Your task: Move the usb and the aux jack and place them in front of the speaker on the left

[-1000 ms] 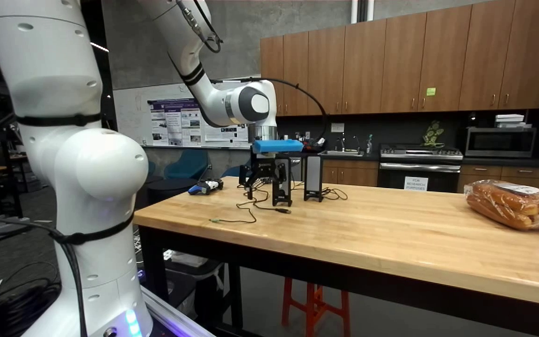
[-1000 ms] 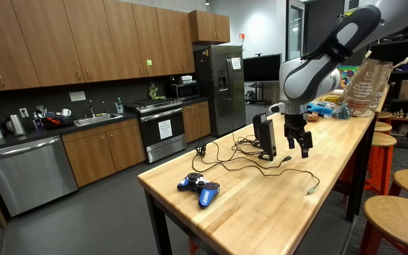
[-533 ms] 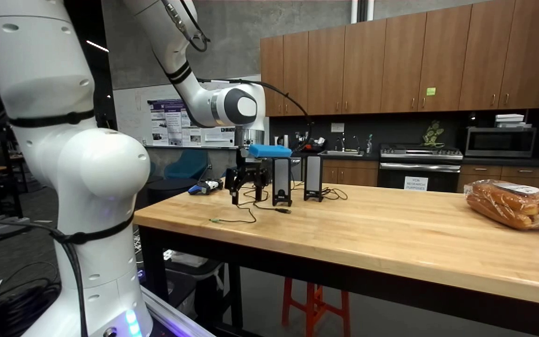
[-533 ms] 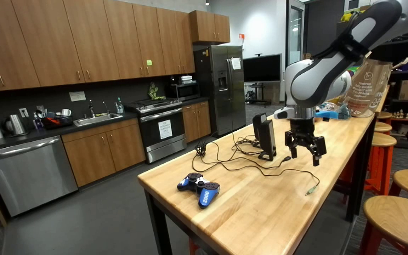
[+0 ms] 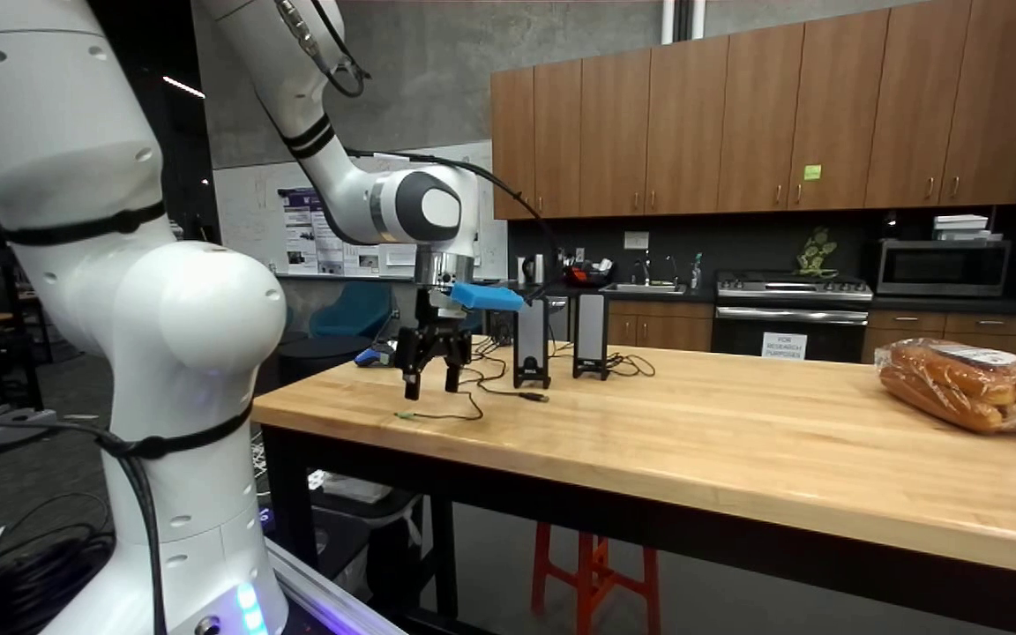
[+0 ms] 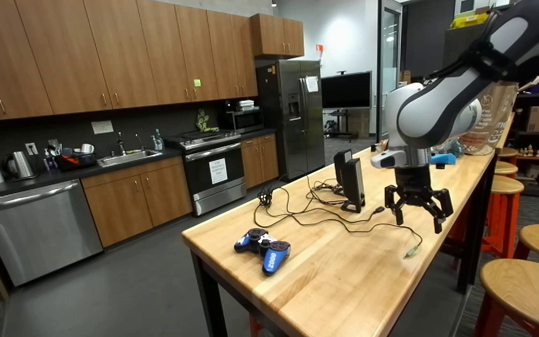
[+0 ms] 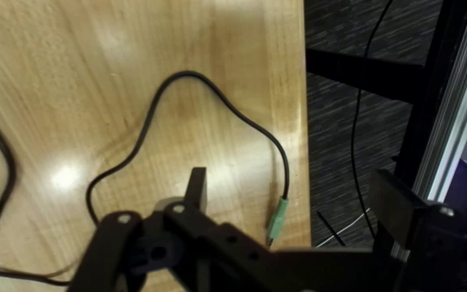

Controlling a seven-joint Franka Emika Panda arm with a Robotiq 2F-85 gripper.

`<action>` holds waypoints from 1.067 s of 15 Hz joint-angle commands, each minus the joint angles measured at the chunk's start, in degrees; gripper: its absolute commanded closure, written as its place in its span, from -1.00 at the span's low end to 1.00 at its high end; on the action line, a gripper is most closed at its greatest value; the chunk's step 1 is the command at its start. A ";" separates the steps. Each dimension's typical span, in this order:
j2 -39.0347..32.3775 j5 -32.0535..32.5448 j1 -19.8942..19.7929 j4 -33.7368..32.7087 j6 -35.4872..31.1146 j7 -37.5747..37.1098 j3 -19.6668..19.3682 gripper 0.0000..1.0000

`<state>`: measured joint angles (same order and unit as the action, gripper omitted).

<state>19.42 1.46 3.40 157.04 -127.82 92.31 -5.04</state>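
Observation:
The aux jack [image 7: 278, 219], a green plug on a thin black cord, lies close to the table edge in the wrist view; it also shows in an exterior view [image 6: 410, 252]. Above it hangs my gripper [image 6: 418, 224], open and pointing down, its fingers wide apart with nothing between them. From the wrist, the jack appears between the two fingertips but lower, on the wood. The black usb [image 5: 534, 397] rests on the table just before the left speaker [image 5: 531, 339]; the wrist view does not show it. The other matching speaker [image 5: 590, 331] stands to its right.
Black cords [image 6: 307, 215] loop over the table behind the plugs. A blue game controller [image 6: 265, 248] sits near the table's end. Bagged bread [image 5: 971, 384] lies at the far right in an exterior view. The table edge [image 7: 307, 142] runs right beside the jack.
My open gripper has moved away from the speakers toward the aux jack and come lower. The plugs, cords and speakers have stayed where they were.

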 commanded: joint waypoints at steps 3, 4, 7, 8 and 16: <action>2.47 -0.76 1.88 2.20 2.26 2.61 0.01 -1.00; 2.48 -0.77 2.10 2.35 2.31 2.69 0.11 -1.00; 2.36 -0.64 2.74 2.18 2.71 2.57 0.48 -0.46; 2.33 -0.51 2.85 2.13 2.88 2.46 0.62 -0.36; 1.46 0.00 2.77 2.09 3.88 1.92 1.15 -1.00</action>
<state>20.62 1.42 6.00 159.20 -124.91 93.97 -4.16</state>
